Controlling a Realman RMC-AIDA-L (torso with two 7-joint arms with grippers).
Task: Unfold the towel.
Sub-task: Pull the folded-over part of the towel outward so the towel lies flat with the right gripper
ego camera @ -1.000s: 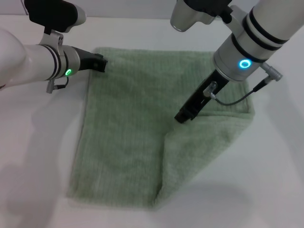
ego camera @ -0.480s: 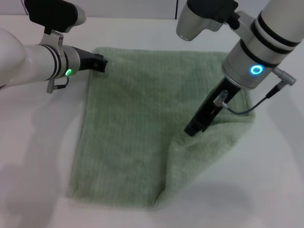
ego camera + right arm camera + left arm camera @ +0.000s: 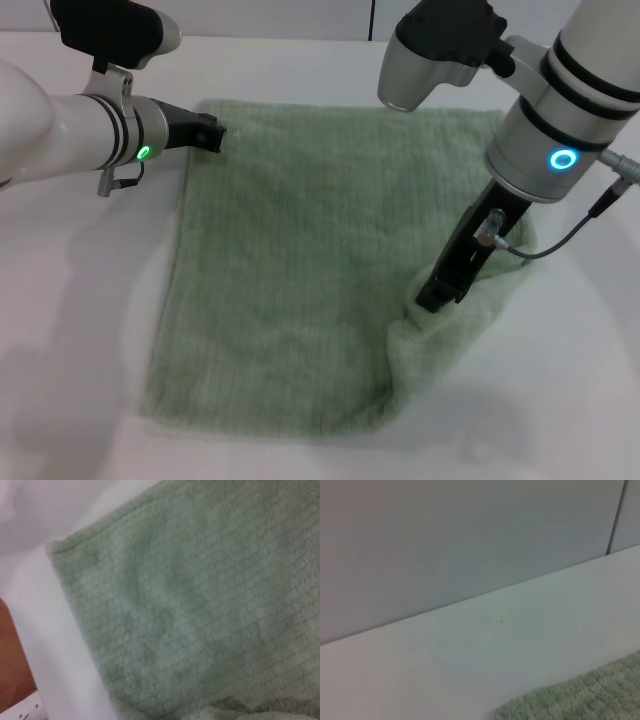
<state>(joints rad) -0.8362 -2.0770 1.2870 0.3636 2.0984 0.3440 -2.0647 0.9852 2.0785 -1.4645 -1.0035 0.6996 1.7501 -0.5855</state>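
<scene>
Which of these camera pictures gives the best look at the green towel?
The head view: it shows the whole towel on the white table, with the right gripper at its still-folded corner and the left gripper at the far corner. The right wrist view shows mostly ribbed cloth close up; the left wrist view, just an edge.

Before me lies a white desk (image 3: 80, 300), smooth and matte, running to the edges of my head view. Behind it, in my left wrist view, stands a plain pale grey wall (image 3: 445, 535) with one dark vertical seam (image 3: 616, 517). My right wrist view catches an orange-brown surface (image 3: 12, 665) beyond the desk's edge.
</scene>
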